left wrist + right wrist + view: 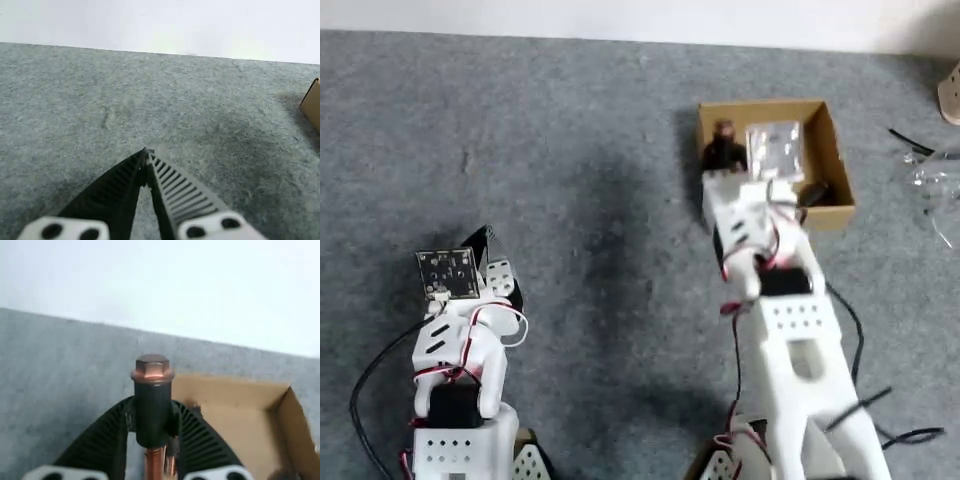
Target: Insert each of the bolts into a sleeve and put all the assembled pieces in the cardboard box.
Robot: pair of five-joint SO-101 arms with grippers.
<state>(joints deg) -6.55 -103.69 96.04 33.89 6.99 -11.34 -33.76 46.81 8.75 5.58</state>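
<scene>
Our right gripper (152,416) is pinching the black cylindrical sleeve (152,402). The copper hex-head bolt (152,369) is seated through it, threads sticking out below. In the high view it sits at the left wall of the open brown cardboard box (240,415).

We judge the piece small, stiff and dense. The smooth sleeve could slip, so mid-sleeve is the place to hold.

The box rim is close, so we'd release further over the floor inside.

Left gripper (146,161) is pressed together on nothing, well apart over the grey felt table (600,200), with room between the arms.
</scene>
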